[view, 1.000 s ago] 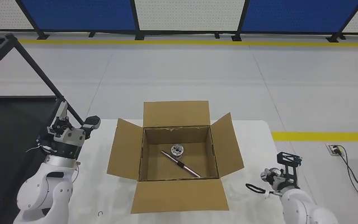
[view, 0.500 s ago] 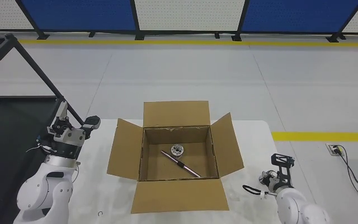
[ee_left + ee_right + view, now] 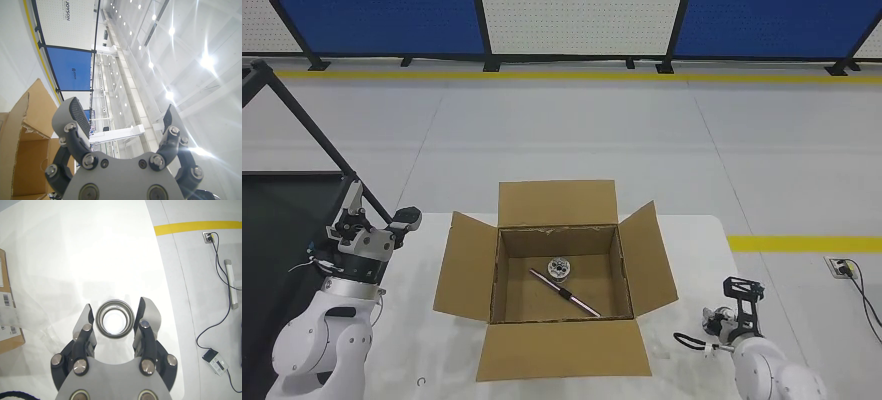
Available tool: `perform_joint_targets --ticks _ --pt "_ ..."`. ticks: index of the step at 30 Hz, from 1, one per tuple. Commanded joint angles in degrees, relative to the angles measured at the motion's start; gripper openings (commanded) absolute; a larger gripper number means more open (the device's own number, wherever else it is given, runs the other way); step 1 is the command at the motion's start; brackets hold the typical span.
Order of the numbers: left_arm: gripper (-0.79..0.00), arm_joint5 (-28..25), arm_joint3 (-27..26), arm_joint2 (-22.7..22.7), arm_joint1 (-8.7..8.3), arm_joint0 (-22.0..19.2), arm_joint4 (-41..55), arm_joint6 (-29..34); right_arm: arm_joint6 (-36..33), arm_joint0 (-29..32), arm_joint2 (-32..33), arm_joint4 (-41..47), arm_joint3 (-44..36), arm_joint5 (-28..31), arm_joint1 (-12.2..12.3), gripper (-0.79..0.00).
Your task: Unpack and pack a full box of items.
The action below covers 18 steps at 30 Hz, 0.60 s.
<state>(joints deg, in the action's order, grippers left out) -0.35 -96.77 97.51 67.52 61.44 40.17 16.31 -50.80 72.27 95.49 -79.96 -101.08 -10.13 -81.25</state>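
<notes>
Your left gripper [image 3: 122, 109] points up past the box [image 3: 28, 151] toward the hall ceiling. Its two fingers [image 3: 79, 115] stand wide apart, ribbed pads facing each other. The box is open and sits near one finger, with a ragged-edged flap [image 3: 34, 102] raised. Beyond the box you see a yellow floor line [image 3: 37, 47], then a blue panel [image 3: 70, 73] and a white perforated panel [image 3: 66, 24] in black frames. High above the box, rows of ceiling lights [image 3: 171, 31] glare.

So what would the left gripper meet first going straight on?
Nothing close: the left gripper points up toward the hall ceiling, beside the cardboard box flap, so its way looks free as far as shown.
</notes>
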Motion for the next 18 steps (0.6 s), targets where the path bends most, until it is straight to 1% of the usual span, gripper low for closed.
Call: perform_joint_targets --ticks 1,5,9,18 --pt "0.0 0.0 0.0 0.0 0.0 0.0 0.0 0.0 0.41 0.3 0.21 0.22 -0.88 -0.4 0.05 0.0" --pt "0.0 0.0 0.0 0.0 0.0 0.0 0.0 0.0 1.57 0.95 1.06 0.81 -4.47 -1.25 0.16 0.0" --pt "0.0 0.0 0.0 0.0 0.0 0.0 0.0 0.0 2.54 1.61 2.21 2.09 -10.49 -1.33 0.3 0.0" --pt "0.0 0.0 0.0 0.0 0.0 0.0 0.0 0.0 4.81 1.33 1.52 3.57 -22.4 2.35 0.69 0.0"
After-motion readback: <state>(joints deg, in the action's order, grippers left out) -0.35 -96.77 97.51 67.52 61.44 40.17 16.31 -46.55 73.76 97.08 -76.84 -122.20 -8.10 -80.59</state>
